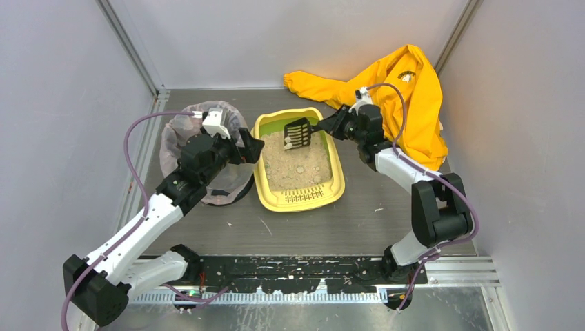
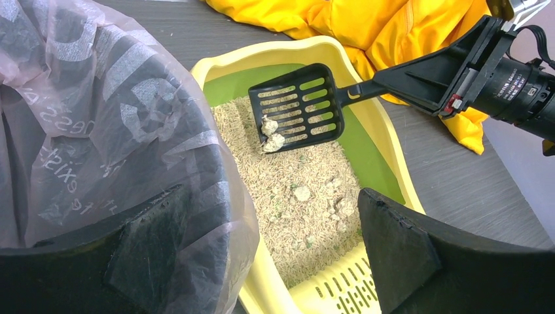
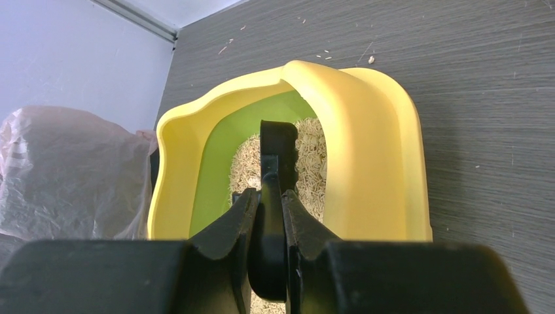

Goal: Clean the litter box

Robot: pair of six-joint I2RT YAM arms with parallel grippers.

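The yellow litter box [image 1: 261, 181] sat at the centre of the overhead frame on the grey worktop [image 1: 359, 221], its long axis running almost straight from top to bottom of the picture. Its slotted lip pointed toward the lower edge, angled a little right. The right fingers [image 3: 226, 235] were pinched on the handle of a black slotted scoop [image 1: 298, 132]. The scoop's head was over the upper end of the box, and its handle ran toward the right of the frame. Two pale clumps [image 2: 271, 134] lay on the scoop. The left fingers [image 2: 399, 255] were spread wide and gripped nothing, reaching from over the bag-lined bin [image 1: 176, 138] toward the box's left rim. A yellow garment [image 1: 414, 103] lay crumpled in the upper right
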